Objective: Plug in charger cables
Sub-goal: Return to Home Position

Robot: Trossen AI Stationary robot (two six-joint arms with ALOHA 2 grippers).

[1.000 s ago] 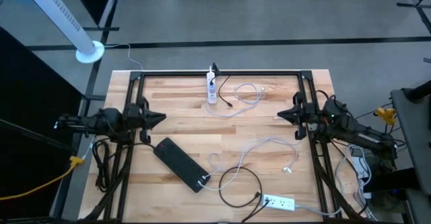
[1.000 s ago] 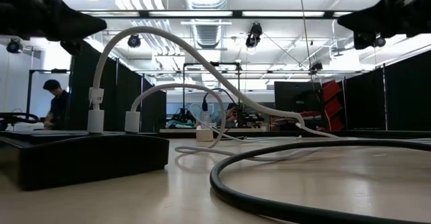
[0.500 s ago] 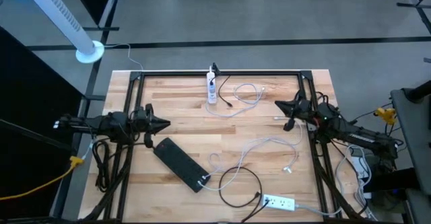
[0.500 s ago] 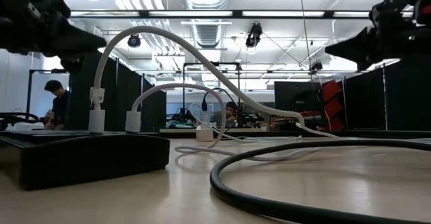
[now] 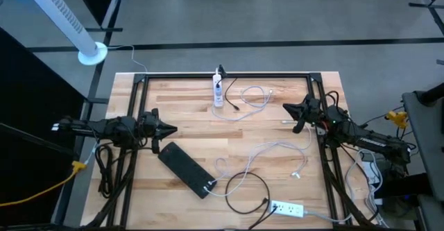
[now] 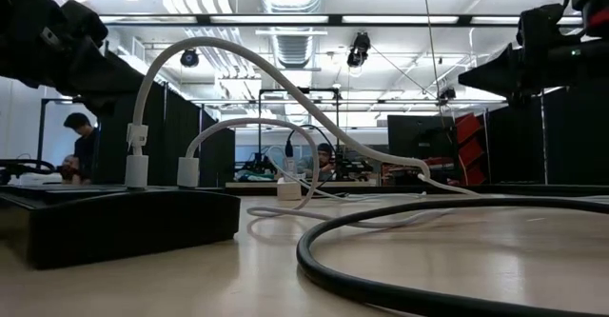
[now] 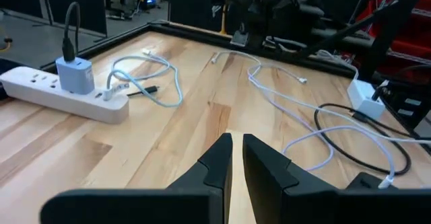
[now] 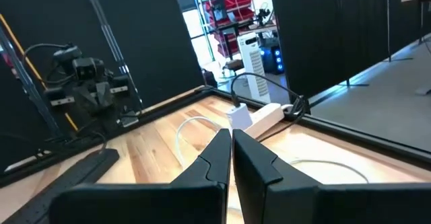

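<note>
Left gripper (image 5: 171, 129) closed, charger cables (image 6: 205, 42) lying apart

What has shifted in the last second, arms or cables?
Only the arms moved, and they hold nothing. The left gripper dropped lower and edged slightly inward toward the table's middle. The right gripper dropped lower and swung toward the far edge. Both are shut. The charger cables, black power strip and white power strip lie as before.

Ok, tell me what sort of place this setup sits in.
Probably a robotics lab or industrial workshop: black partition curtains divide an open hall, bare ducting and strip lights run overhead, and red parts bins fill a shelf beyond the table.
</note>
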